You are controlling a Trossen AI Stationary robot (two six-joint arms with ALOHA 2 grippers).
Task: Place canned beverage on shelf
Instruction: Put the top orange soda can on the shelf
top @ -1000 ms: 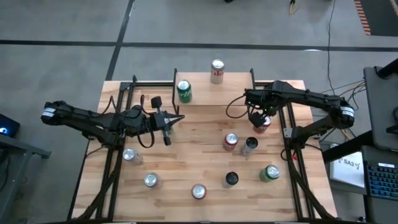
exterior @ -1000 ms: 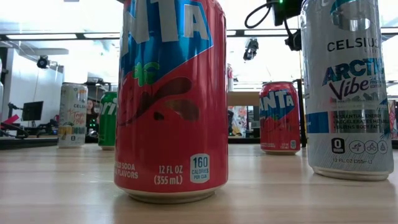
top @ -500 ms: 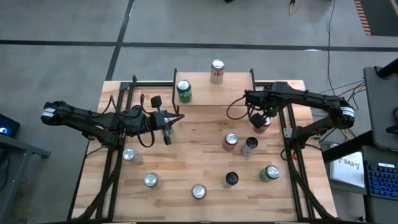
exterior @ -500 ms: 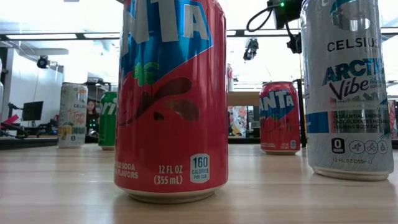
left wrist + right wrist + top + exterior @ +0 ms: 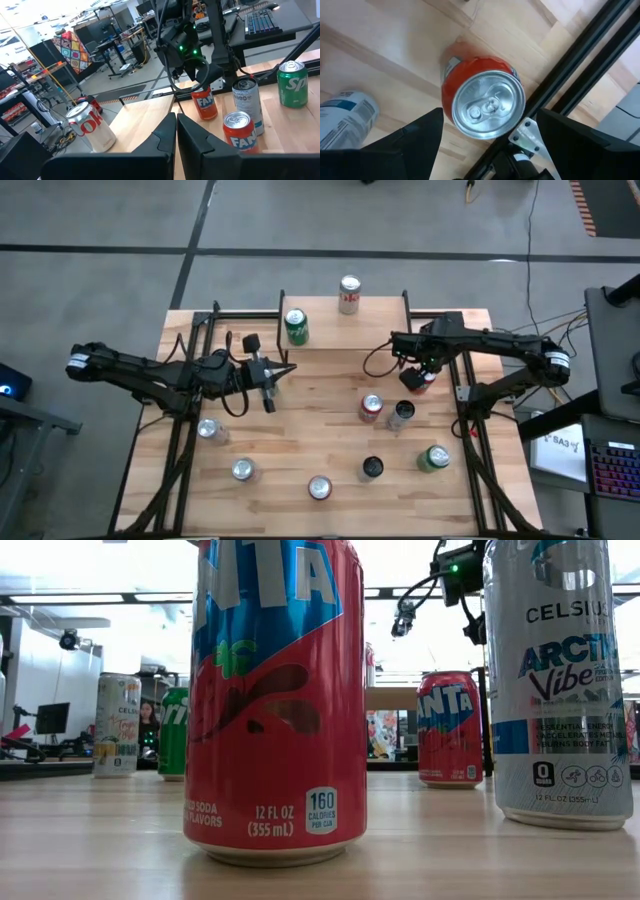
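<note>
Eleven cans stand in the high view: two on the shelf (image 5: 343, 328) at upper centre, a green can (image 5: 296, 326) and a white can (image 5: 349, 294); nine on the wooden table (image 5: 310, 415). All are smooth aluminium cylinders with silver tops, except two black-topped. The shelf is a pale wood board with thin black legs. The right gripper (image 5: 411, 378), fingers spread wide, hangs directly over an orange can (image 5: 483, 102) at right centre, holding nothing. The left gripper (image 5: 289, 369), at left centre, is closed and empty.
</note>
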